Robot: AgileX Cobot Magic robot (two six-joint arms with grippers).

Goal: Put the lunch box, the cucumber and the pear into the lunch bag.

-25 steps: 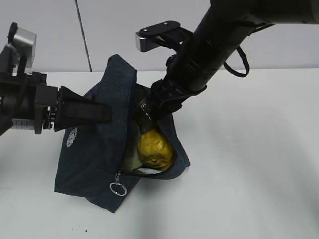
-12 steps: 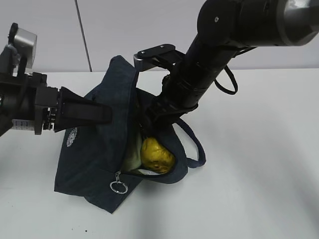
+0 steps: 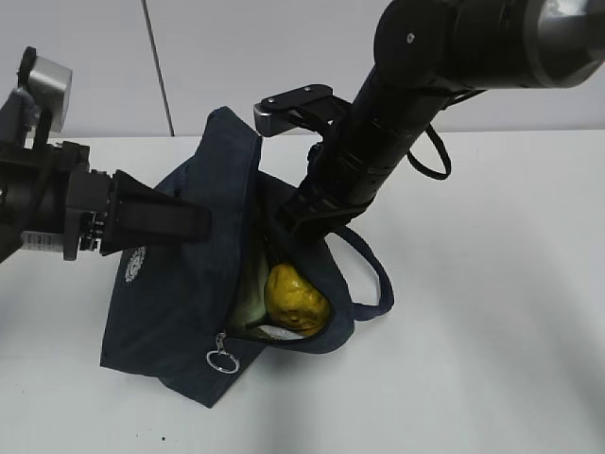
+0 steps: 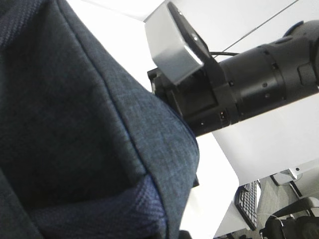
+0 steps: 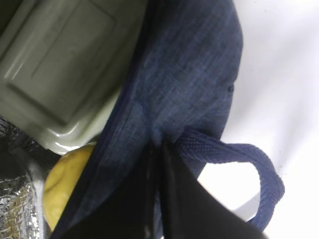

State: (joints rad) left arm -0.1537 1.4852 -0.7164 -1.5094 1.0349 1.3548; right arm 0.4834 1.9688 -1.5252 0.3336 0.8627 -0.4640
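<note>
The navy lunch bag (image 3: 180, 303) lies on the white table with its mouth open to the right. Inside it sit the yellow pear (image 3: 296, 297) and, beside it, the pale green lunch box (image 3: 248, 295). The cucumber is hidden. My left gripper (image 3: 204, 223) is shut on the bag's raised left flap (image 4: 75, 109). My right gripper (image 3: 282, 225) is shut, its tips pinching the bag's right rim where the handle joins. In the right wrist view the gripper (image 5: 161, 149) meets puckered fabric (image 5: 189, 74), with the lunch box lid (image 5: 65, 64) and pear (image 5: 62, 191) inside.
The bag's handle loop (image 3: 374, 276) lies on the table to the right. A metal ring zipper pull (image 3: 223, 361) hangs at the bag's front corner. Silver lining (image 5: 15, 204) shows inside. The table's far edge meets the wall behind the bag.
The right gripper moved down to the bag's right rim and closed on it. The handle loop fell out to the right. The left arm stayed still.
</note>
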